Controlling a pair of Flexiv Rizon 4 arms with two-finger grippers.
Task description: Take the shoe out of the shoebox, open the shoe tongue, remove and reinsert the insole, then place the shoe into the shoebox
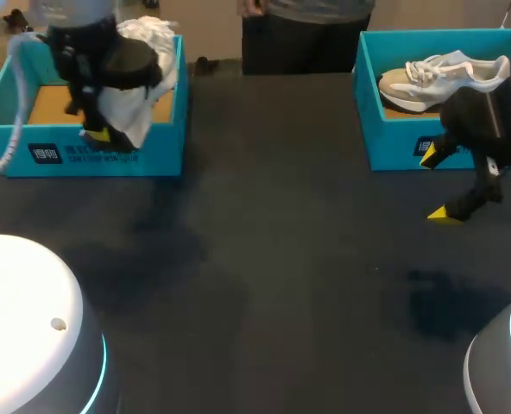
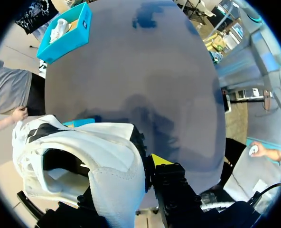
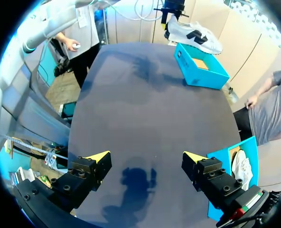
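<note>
1. Left gripper was clamped on the white shoe by its soft upper, holding it over the left shoebox.
2. Risk, as judged: the thin hold could let the shoe slip or twist, and the near box wall could snag it.
3. Dark table lay between the boxes.
4. Right gripper stood wide open and empty before the right shoebox, which held a second shoe.

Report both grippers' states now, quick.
Left gripper: shut on the white shoe.
Right gripper: open, holding nothing.
</note>
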